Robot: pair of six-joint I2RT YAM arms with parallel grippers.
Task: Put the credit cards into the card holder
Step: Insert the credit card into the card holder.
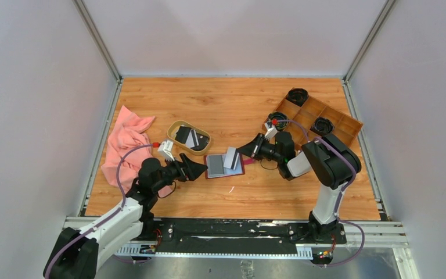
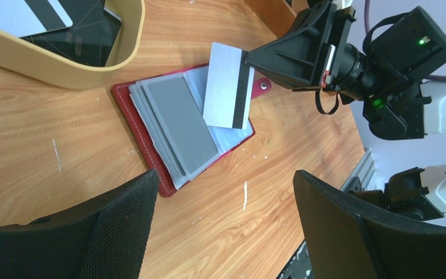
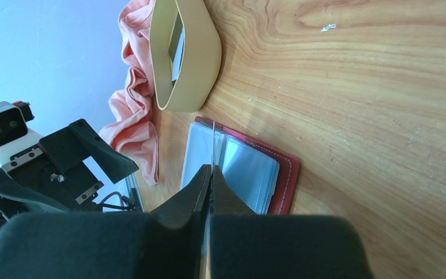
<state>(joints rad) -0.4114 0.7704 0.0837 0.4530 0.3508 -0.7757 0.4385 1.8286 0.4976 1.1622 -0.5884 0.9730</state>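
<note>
We see bright, even light and soft shadows; the top view is sharp, the right gripper (image 3: 211,174) blurred at frame bottom.

A crumpled pink cloth (image 1: 125,145) lay at the left edge of the wooden table (image 1: 226,99). Just right of it sat an oval tan dish (image 2: 64,72). A wooden tray (image 1: 313,107) with compartments stood askew at the far right, black round items (image 1: 297,96) in some of them. White flecks (image 2: 245,195) marked the tabletop.
</note>
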